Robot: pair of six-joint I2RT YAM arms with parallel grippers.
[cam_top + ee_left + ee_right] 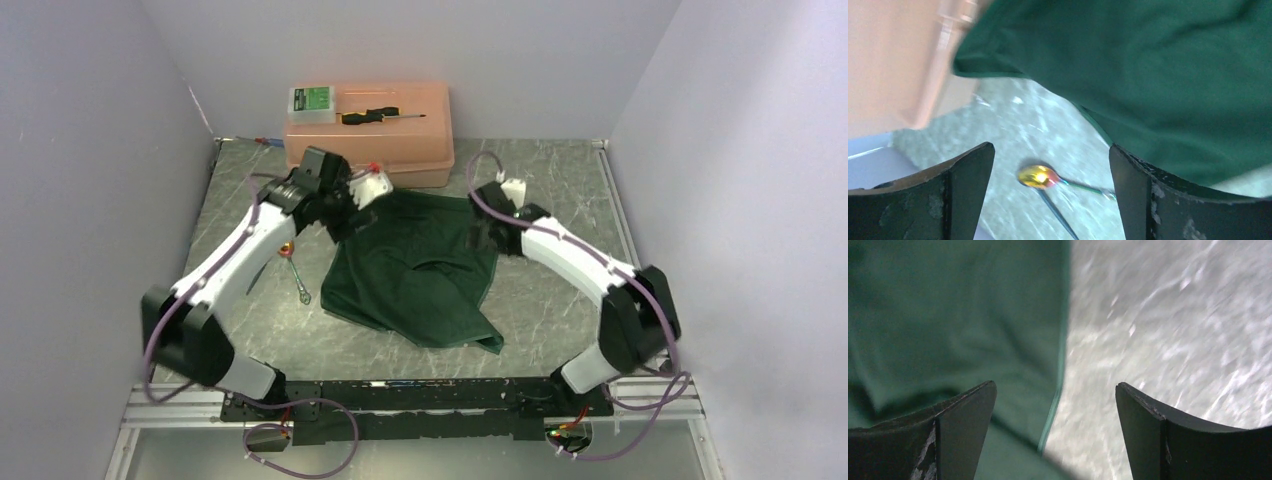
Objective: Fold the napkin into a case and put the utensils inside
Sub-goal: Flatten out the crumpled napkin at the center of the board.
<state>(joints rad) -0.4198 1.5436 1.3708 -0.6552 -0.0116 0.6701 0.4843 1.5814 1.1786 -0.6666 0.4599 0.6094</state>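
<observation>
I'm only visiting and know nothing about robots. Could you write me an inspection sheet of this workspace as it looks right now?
Surface: marbled grey table.
Job's things: dark green napkin lies rumpled mid-table, not yet a case; utensils lie on the table to its left, outside it.
Clutter: pink box at the back, with a screwdriver and a small green-labelled box on its lid.
Grippers: left gripper open, empty, above the napkin's left edge; right gripper open, empty, above the napkin's edge.
Cables: purple cables run along both arms.
Surroundings: plain pale walls on three sides.

Probably robotics lab cell: plain grey partition walls (90, 120), marble-look tabletop (570, 190), aluminium mounting rail (170, 405).
</observation>
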